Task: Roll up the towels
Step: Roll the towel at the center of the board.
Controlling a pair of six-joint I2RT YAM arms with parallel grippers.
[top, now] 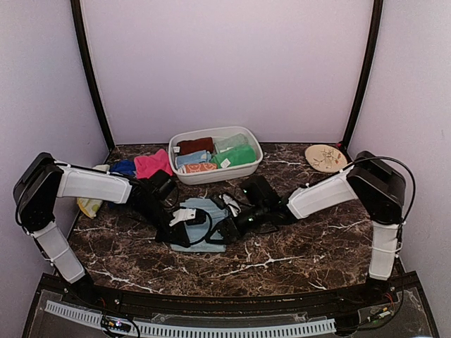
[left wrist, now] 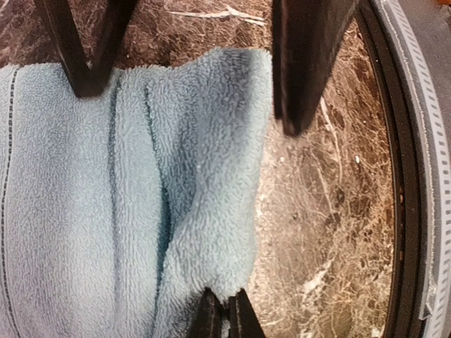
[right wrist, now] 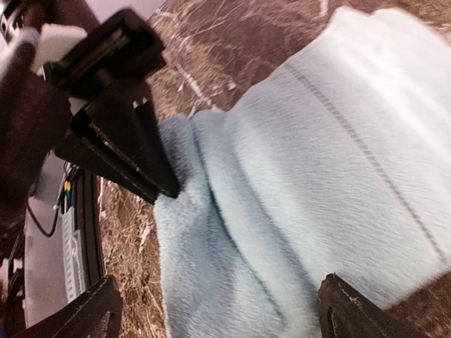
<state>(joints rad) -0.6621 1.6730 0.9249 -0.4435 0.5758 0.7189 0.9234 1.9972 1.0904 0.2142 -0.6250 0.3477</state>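
Observation:
A small pale blue towel (top: 204, 215) lies on the marble table between my two grippers, with a lengthwise fold along its near edge (left wrist: 204, 176). My left gripper (top: 181, 234) is shut on the towel's near corner; in the left wrist view (left wrist: 225, 301) the tips pinch the cloth. My right gripper (top: 225, 231) is open wide and straddles the same edge (right wrist: 218, 285), with the towel (right wrist: 317, 162) between its fingers. More towels lie at the back left: a pink one (top: 151, 163) and a royal blue one (top: 123, 167).
A white oval tub (top: 184, 174) at the back centre holds rolled towels, dark red (top: 195, 146) and green (top: 237, 155) among them. A round tan plate (top: 325, 158) lies at the back right. A pale yellow cloth (top: 90, 205) lies at the left. The table's front rail (left wrist: 423, 176) is close.

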